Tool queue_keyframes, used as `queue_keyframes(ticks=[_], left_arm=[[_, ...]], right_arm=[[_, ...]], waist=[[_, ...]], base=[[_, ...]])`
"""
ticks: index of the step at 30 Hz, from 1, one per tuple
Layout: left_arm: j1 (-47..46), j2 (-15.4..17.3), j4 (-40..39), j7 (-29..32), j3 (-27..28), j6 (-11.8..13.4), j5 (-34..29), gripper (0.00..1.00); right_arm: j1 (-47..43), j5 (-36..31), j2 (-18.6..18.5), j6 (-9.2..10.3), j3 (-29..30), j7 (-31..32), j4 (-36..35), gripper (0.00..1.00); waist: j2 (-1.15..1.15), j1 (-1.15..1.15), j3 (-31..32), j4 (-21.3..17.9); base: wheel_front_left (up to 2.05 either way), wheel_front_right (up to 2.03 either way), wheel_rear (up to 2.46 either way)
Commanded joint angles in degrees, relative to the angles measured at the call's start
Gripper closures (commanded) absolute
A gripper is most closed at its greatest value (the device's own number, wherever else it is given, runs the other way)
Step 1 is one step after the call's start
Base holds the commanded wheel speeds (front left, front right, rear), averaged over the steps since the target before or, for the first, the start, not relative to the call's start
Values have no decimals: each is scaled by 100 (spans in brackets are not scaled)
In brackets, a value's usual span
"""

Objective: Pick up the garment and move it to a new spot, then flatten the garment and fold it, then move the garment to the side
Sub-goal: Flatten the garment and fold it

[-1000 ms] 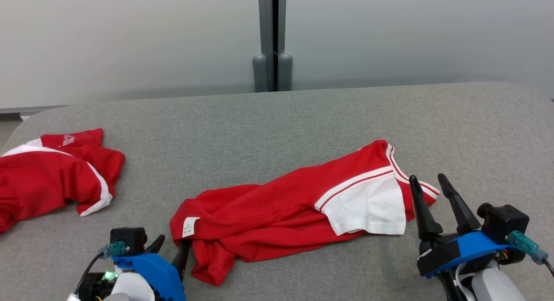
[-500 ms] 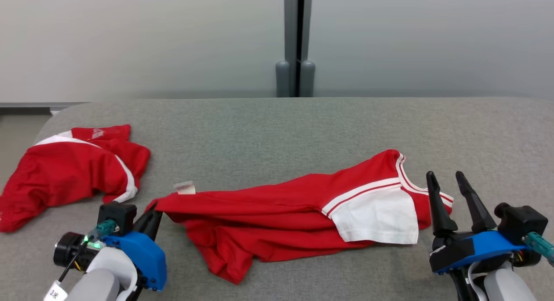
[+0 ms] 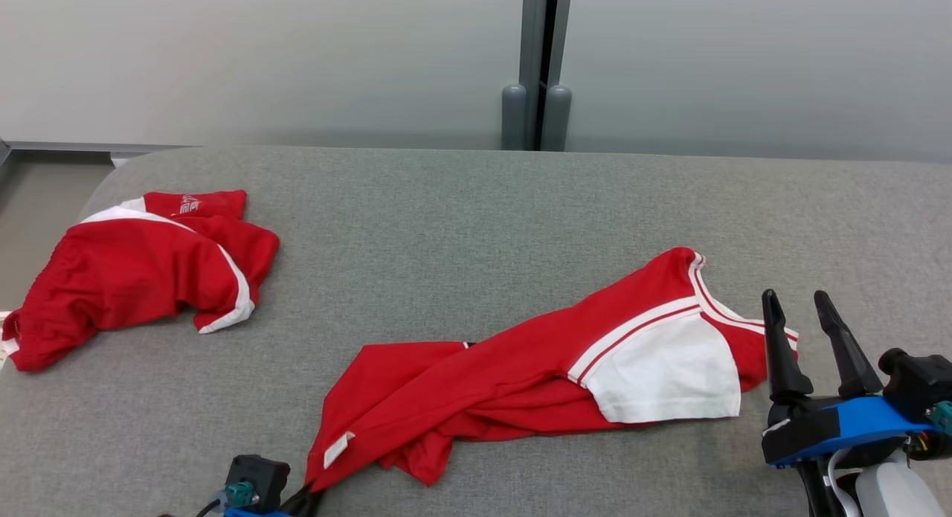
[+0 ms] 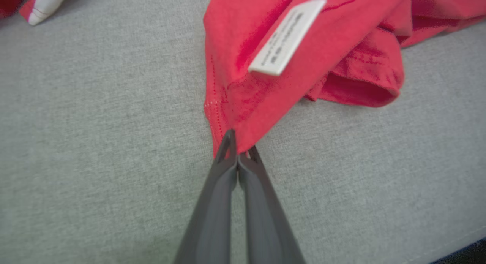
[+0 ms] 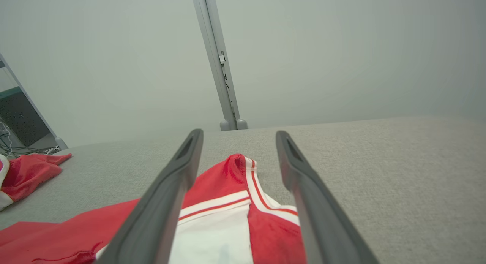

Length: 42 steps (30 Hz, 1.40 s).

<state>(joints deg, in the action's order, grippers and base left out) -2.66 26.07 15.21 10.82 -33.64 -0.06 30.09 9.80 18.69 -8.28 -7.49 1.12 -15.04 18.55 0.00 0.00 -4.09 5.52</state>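
Pulled toward the near edge of the table (image 3: 446, 227), one hem corner of the garment (image 3: 520, 368) now sits closer to the robot than a second ago. The left gripper (image 4: 237, 148), spread wide back then, has pinched tight on that corner, just below the white label (image 4: 286, 36). The garment lies crumpled across the near middle of the table, its white sleeve (image 3: 662, 376) toward the right edge. Beside that sleeve the right gripper (image 3: 794, 297) hovers with its fingers apart, holding nothing. A second red garment (image 3: 141, 271) lies by the left edge.

Grey fabric table (image 3: 476, 204), pale wall (image 3: 223, 56) w/ post (image 3: 534, 56).
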Motion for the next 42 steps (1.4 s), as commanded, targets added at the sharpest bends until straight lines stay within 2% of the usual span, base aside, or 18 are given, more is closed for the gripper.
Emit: queue_keyframes(ticks=[1,2,3,4,7,10,17,21,24,27,31,36,39,42], left_arm=[[14,-25,57,-29,2,-29,-15,100],[23,-110,143,-103,15,-35,51,100],[29,-171,265,-182,34,-41,97,60],[33,-195,393,-217,21,-67,117,0],[-63,-273,597,-383,90,-133,219,0],[-141,-139,538,-561,271,-79,265,0],[62,343,-262,-638,770,221,428,0],[187,467,-801,-1051,1131,546,396,0],[253,248,-1097,-1572,1347,820,380,0],[298,19,-1114,-1920,1383,928,400,0],[226,-272,-833,-2080,1184,828,407,0],[32,-369,-488,-2213,1112,662,412,0],[-48,-383,-328,-2275,1115,608,421,0],[-124,-432,-216,-2298,1046,554,405,0]], right_arm=[[-24,-26,-18,-1,11,-20,13,0],[-12,-30,-18,-1,12,-20,19,0],[-7,-34,-12,-1,6,-20,24,0],[-11,-39,-7,-1,7,-20,36,0],[-50,-49,1,-1,12,-20,62,0],[-104,-37,13,-1,33,-20,88,0],[-222,-5,80,-1,70,-20,3,0],[-263,15,104,-1,61,-20,-55,0],[-321,48,92,-1,64,-20,-66,0],[-350,82,76,-1,-42,-8,93,0],[-243,139,24,-1,-213,88,322,0],[-146,222,-25,-1,-346,344,558,0],[-45,309,-33,-1,-400,827,843,0],[139,445,-39,-1,-464,1570,1176,0]], waist=[[0,0,-7,-19],[0,0,-12,-32],[0,0,-13,-48],[0,0,-8,-66],[0,0,15,-89],[0,0,85,-83],[0,0,277,-53],[0,0,373,-90],[0,0,412,-126],[0,0,423,-167],[0,0,429,-232],[0,0,449,-244],[0,0,443,-239],[0,0,411,-209]], base=[[0,0,0],[0,0,0],[0,0,0],[0,0,0],[0,0,0],[0,0,0],[0,0,0],[0,0,0],[0,0,0],[0,0,0],[0,0,0],[0,0,0],[0,0,0],[0,0,0]])
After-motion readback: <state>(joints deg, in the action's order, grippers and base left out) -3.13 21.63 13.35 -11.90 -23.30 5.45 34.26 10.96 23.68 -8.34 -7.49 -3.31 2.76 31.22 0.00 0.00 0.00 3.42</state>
